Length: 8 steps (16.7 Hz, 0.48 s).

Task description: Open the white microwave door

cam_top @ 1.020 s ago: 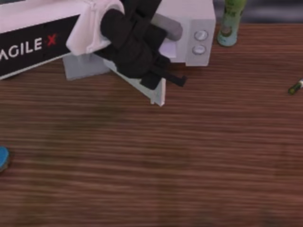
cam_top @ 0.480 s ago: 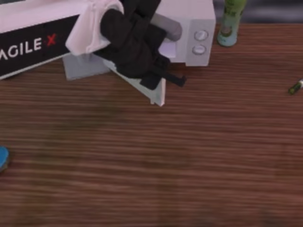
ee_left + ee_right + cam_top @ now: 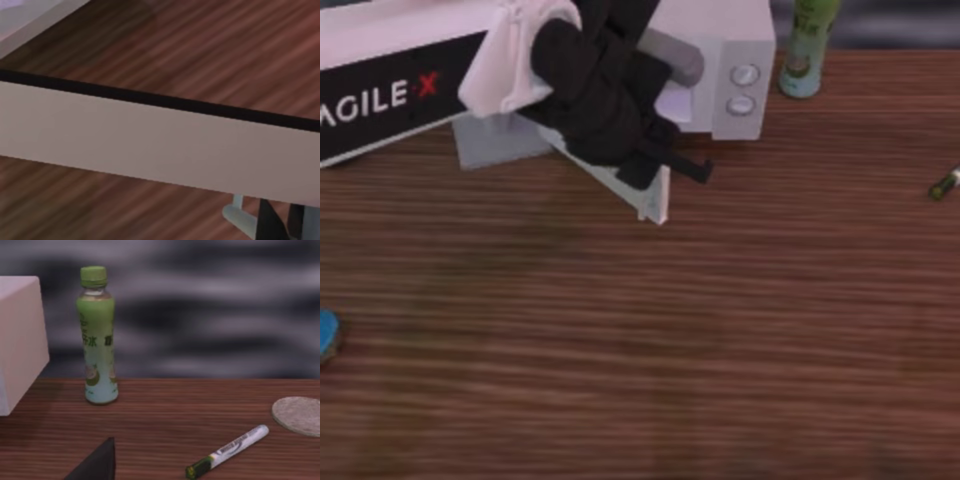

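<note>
White microwave (image 3: 720, 60) far edge, door (image 3: 655, 195) swung open

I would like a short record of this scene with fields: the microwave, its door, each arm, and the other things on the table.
microwave: white microwave at the far edge of the table, two knobs facing front
door: door swung open, standing out from the front
left arm: left gripper at the door's free edge
right arm: not in the top view
other things: green bottle right of the microwave; marker; round coaster; blue object at left edge
</note>
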Available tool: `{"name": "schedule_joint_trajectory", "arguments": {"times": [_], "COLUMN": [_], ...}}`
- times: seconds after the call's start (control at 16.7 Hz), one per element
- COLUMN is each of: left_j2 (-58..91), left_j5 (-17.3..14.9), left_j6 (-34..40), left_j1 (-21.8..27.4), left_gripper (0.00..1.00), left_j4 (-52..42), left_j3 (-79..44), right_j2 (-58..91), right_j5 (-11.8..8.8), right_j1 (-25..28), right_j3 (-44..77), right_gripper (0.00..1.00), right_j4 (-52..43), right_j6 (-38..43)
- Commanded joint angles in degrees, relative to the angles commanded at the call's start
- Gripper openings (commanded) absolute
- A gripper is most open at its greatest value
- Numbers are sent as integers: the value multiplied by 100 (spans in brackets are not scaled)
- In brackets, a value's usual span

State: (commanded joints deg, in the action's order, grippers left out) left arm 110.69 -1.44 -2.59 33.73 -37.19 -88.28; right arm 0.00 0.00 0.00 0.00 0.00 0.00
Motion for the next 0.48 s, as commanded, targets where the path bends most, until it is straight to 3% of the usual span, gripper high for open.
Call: {"name": "schedule_joint_trajectory", "arguments": {"times": [0.48], "left_j2": [-323], "left_j5": [-425], "left_j6": [-726], "left_j1": [-237], "left_gripper": [0], "left_j4": [58], "left_j3": [415], "right_j2": [0], "right_j5": [0], "right_j1": [0], "right_j3": [0], "right_gripper": [100], "right_j4": [0], "right_j6": [0]}}
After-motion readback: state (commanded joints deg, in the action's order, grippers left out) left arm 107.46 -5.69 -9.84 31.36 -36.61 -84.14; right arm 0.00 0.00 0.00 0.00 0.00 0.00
